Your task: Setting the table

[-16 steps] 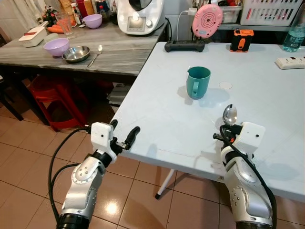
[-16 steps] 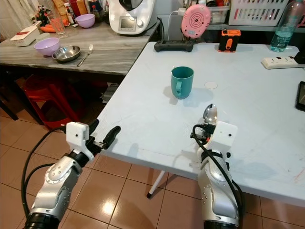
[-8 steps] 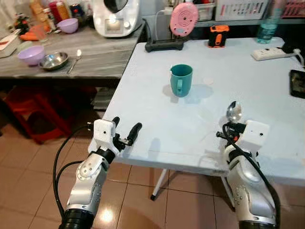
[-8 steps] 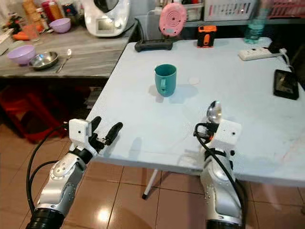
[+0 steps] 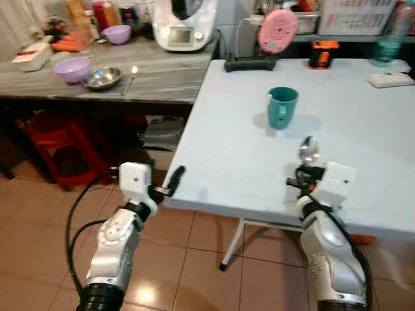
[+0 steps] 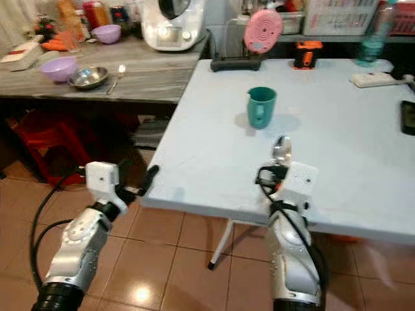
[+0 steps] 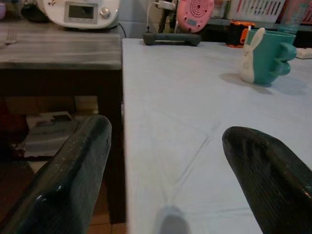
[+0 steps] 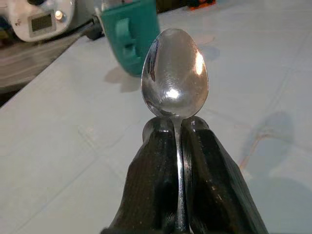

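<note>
Right end effector (image 5: 303,176): fingers clamped on the neck of a spoon (image 8: 174,78), bowl upright, held above the near edge of the pale surface (image 5: 233,142). Spoon judged light, stiff, polished metal (slippery; best gripped low on the neck or handle, as here).

Left end effector (image 5: 162,188): fingers spread wide, holding nothing, at the surface's near left corner.

Teal mug (image 5: 281,108): upright, farther in, beyond the spoon.

Grey side surface (image 5: 162,74), far left: bowls and cutlery.

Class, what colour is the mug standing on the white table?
Teal green; the mug shows best in the left wrist view.
</note>
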### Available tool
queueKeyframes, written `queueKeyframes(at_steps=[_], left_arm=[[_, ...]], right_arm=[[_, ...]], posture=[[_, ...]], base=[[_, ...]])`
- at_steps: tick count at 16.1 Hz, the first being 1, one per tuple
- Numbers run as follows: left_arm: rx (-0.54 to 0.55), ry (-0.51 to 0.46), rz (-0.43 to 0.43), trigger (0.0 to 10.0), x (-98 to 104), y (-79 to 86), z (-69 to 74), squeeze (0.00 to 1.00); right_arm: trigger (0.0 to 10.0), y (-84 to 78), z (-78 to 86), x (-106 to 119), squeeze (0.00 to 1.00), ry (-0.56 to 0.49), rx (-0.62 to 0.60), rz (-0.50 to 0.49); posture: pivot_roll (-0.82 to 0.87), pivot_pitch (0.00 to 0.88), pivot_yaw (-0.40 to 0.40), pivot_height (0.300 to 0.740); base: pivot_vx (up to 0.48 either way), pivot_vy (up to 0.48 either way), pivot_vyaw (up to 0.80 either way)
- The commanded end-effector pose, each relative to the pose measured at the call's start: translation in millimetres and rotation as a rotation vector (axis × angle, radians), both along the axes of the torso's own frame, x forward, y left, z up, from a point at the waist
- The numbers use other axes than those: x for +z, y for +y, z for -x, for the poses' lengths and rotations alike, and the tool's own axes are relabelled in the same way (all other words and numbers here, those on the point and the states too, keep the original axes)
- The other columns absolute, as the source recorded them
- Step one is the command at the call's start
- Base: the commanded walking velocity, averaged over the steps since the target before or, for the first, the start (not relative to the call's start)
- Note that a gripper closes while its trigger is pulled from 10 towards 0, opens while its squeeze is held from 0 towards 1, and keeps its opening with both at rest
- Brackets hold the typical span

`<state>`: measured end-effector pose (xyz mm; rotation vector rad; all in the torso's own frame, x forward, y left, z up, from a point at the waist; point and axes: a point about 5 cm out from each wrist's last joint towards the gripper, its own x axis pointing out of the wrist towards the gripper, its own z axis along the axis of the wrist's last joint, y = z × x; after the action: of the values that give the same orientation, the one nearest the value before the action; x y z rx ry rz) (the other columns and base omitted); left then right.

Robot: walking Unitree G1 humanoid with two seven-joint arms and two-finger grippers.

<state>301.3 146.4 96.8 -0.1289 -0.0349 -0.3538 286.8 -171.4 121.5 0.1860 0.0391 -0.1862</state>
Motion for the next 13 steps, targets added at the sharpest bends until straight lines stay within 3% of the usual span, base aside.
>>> queueKeyframes(at_steps=[1, 7, 13], left_arm=[[-0.002, -0.014, 0.001, 10.0, 4.0, -1.3, -3.5, 0.00], [0.014, -0.011, 0.007, 10.0, 4.0, 0.5, -6.1, 0.00], [0.020, -0.013, 0.009, 10.0, 4.5, 0.2, -8.6, 0.00]], right_arm=[[10.0, 0.0, -1.6, 9.6, 0.00, -0.045, 0.008, 0.051], [10.0, 6.7, -2.8, 10.6, 0.00, -0.084, 0.050, 0.092], [10.0, 8.8, -4.3, 12.6, 0.00, -0.105, 0.069, 0.040]], posture=[[-0.08, 0.029, 0.126, 0.740], [-0.08, 0.021, 0.127, 0.740], [-0.08, 0.008, 0.126, 0.740]], base=[[0.000, 0.322, 0.00], [0.000, 0.331, 0.00], [0.000, 0.343, 0.00]])
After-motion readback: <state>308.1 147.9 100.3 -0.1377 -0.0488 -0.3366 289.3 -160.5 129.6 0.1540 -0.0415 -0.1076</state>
